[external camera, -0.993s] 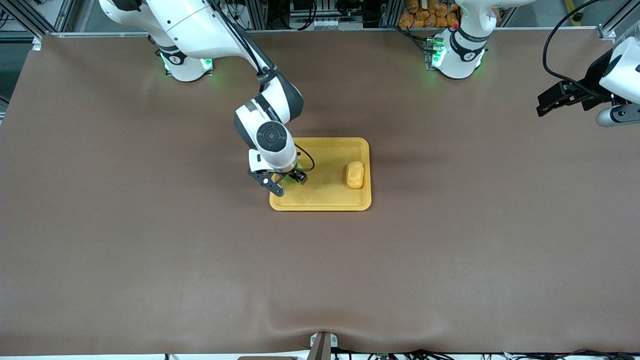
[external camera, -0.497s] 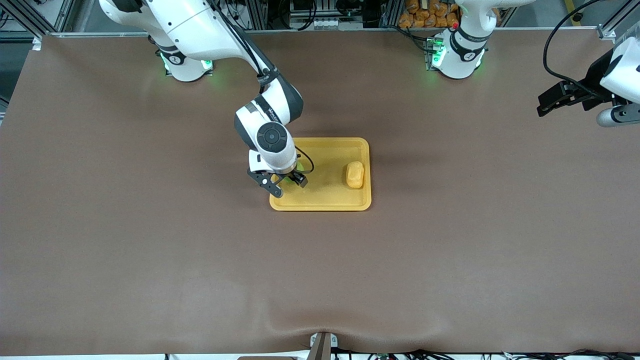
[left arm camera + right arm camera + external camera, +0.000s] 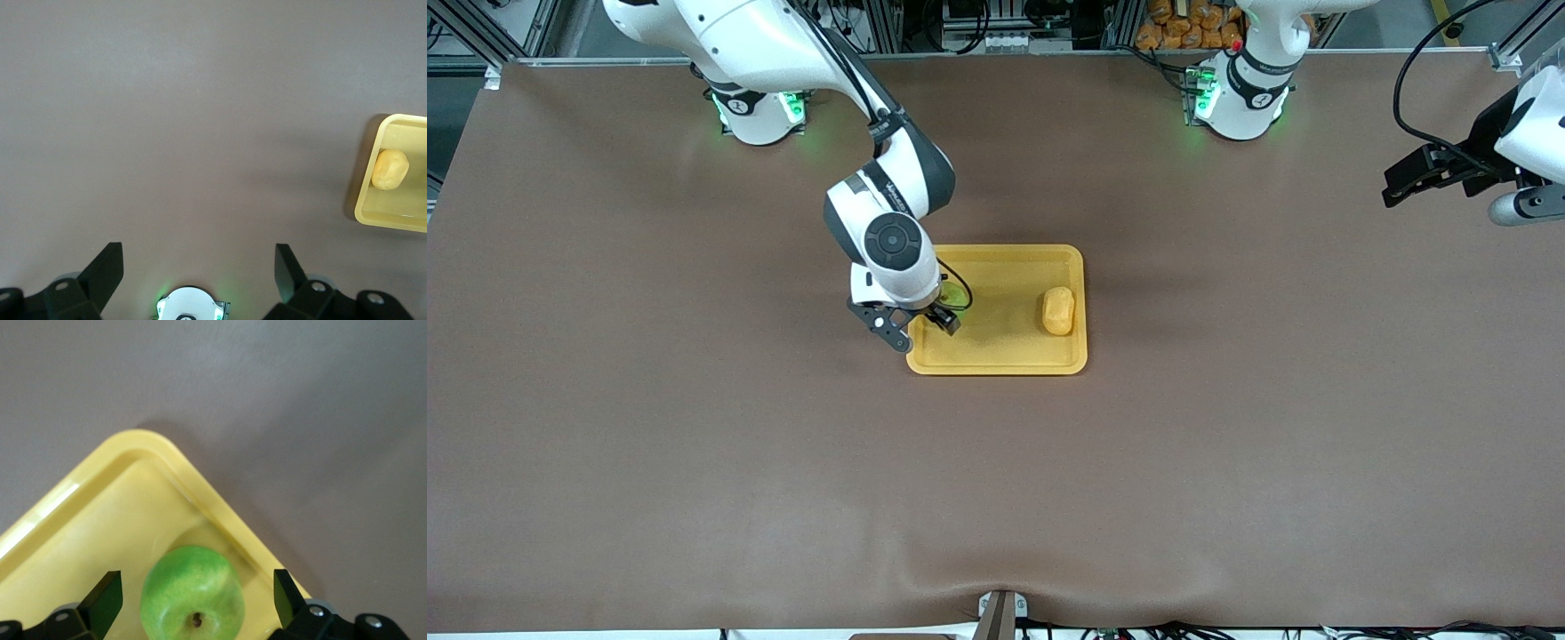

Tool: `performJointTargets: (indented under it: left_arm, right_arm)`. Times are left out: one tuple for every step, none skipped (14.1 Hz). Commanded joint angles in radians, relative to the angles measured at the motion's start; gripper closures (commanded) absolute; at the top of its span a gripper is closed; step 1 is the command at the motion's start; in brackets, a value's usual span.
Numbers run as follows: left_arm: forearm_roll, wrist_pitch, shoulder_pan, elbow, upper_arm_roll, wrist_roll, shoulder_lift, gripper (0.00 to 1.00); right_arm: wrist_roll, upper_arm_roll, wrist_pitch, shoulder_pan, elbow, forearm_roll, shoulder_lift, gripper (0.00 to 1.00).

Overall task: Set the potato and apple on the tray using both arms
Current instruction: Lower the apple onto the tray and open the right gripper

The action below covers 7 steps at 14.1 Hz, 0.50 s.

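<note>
The yellow-orange tray (image 3: pixel 1005 354) lies in the middle of the table. The potato (image 3: pixel 1058 310) lies in it at the end toward the left arm. The green apple (image 3: pixel 954 292) sits in it at the end toward the right arm, mostly hidden by the right hand. In the right wrist view the apple (image 3: pixel 192 600) rests stem dimple up on the tray (image 3: pixel 87 520) near a rounded corner. My right gripper (image 3: pixel 923 333) is open just above the apple, with a gap on each side. My left gripper (image 3: pixel 1392 187) is open and empty, held over the table's left-arm end.
The left wrist view shows the brown table, the tray's end (image 3: pixel 363 200) with the potato (image 3: pixel 389 169), my left gripper (image 3: pixel 198 257), and the left arm's green-lit base (image 3: pixel 190 308). Bare brown table surrounds the tray.
My right hand has shifted a little toward the right arm's end of the table, uncovering part of the apple. The left arm has not moved.
</note>
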<state>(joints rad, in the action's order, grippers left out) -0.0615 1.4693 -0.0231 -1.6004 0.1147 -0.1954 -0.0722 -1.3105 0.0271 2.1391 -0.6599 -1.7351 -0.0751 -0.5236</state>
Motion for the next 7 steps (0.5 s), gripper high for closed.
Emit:
performJointTargets:
  left_arm:
    - [0.016,-0.006,-0.005,-0.012,-0.003,0.024,-0.021,0.0]
    - [0.016,-0.006,-0.005,-0.013,-0.004,0.024,-0.021,0.0]
    - [0.016,-0.006,-0.005,-0.013,-0.003,0.024,-0.021,0.0]
    - [0.016,-0.006,-0.005,-0.013,-0.004,0.024,-0.021,0.0]
    - [0.016,-0.006,-0.005,-0.012,-0.004,0.024,-0.02,0.0]
    - [0.016,-0.006,-0.005,-0.012,-0.004,0.024,-0.02,0.0]
    - [0.014,-0.006,-0.005,-0.012,-0.004,0.024,-0.018,0.0]
  right_arm:
    - [0.043,-0.012,-0.082,0.057,0.008,0.015,0.056,0.0]
    - [0.057,-0.012,-0.114,0.069,0.015,0.015,0.071,0.0]
    - [0.074,-0.012,-0.134,0.089,0.022,0.015,0.085,0.0]
    - [0.098,-0.012,-0.157,0.107,0.023,0.014,0.1,0.0]
    - [0.127,-0.012,-0.18,0.123,0.025,0.014,0.118,0.0]
    - [0.152,-0.012,-0.203,0.144,0.031,0.012,0.131,0.0]
    - [0.178,-0.012,-0.231,0.167,0.045,0.009,0.138,0.0]
